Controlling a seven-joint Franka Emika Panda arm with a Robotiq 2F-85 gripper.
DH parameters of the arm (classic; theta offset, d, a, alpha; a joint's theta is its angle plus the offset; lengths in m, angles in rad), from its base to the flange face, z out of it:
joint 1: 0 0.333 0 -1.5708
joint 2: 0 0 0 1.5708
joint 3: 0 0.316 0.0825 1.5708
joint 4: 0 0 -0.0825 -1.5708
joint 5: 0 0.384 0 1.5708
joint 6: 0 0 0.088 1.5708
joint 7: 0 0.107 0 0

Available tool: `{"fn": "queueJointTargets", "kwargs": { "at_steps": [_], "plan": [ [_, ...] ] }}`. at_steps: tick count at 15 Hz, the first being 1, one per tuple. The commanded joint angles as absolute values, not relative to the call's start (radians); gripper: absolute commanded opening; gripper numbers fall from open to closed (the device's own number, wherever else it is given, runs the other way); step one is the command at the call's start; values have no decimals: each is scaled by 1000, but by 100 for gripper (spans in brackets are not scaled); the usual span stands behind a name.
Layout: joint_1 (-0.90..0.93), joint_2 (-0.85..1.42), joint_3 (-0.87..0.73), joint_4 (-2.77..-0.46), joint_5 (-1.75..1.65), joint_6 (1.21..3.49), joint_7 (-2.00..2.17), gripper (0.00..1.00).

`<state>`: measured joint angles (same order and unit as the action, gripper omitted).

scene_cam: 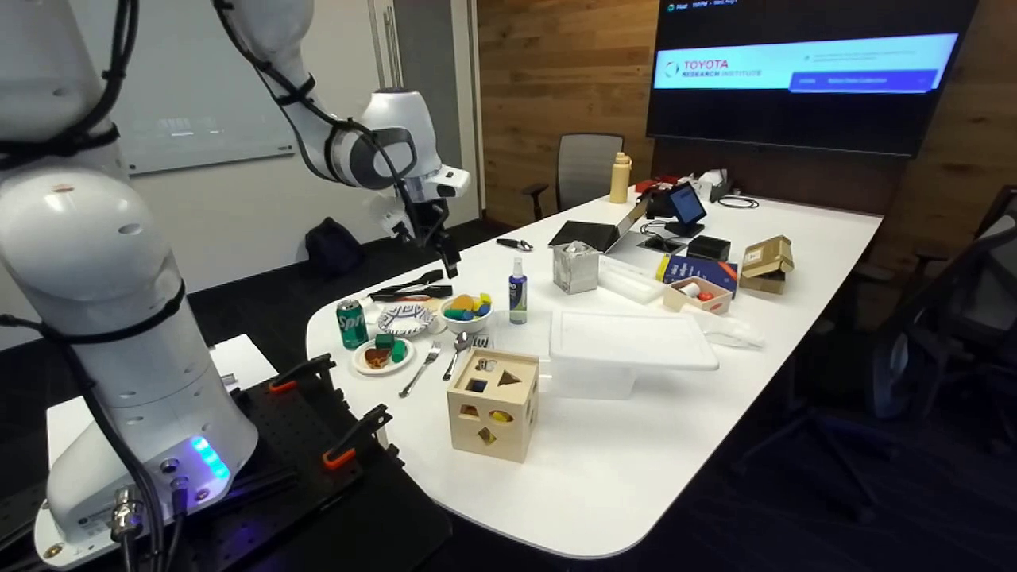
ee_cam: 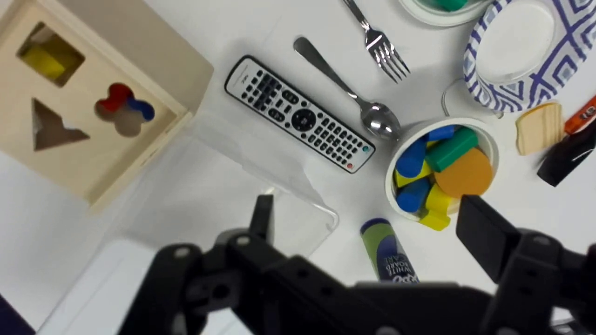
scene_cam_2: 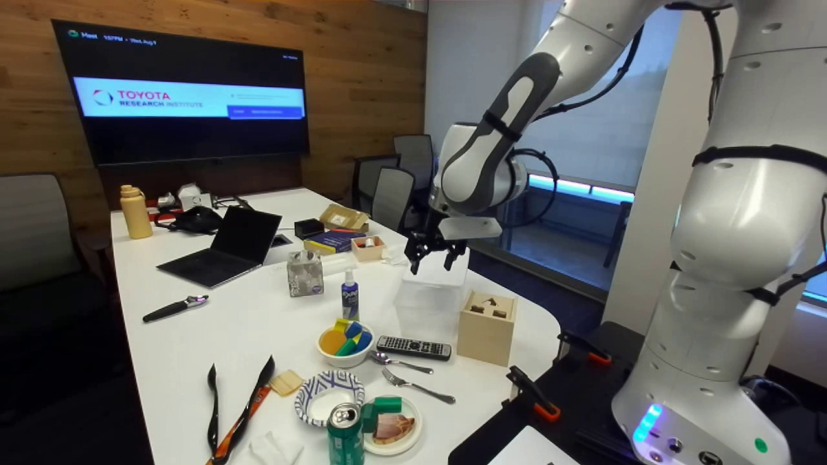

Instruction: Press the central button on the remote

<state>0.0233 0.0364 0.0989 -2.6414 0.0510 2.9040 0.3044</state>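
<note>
On our table [scene_cam_2: 219, 336], in an exterior view, the wooden box [scene_cam_2: 486, 332] stands right; the gripper [scene_cam_2: 432, 265] hangs well above, spread and empty; the remote [scene_cam_2: 414, 347] lies just left of that box, its central button [ee_cam: 303, 120] untouched, so we judge aligning, lowering and pressing remain

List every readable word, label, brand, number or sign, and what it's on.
"TOYOTA RESEARCH INSTITUTE": banner on the wall screen
"Meet": same screen, top corner
"Spri", rest out of sight: green can
"EXPO": spray bottle
"WHITE BOARD CARE": same bottle, in the wrist view
Too small or blurred: the screen's clock line and small banner print; logo and key marks on the remote; print on the blue item; mark on the orange strip
</note>
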Motion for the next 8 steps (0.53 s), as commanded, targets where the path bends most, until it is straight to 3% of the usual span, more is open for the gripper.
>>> {"fn": "queueJointTargets", "kwargs": {
  "at_steps": [1, 8],
  "plan": [
    [46, 192, 97, -2615, 189, 3024, 347, 100],
    [14, 518, 212, -2475, 405, 3234, 378, 100]
  ]
}}
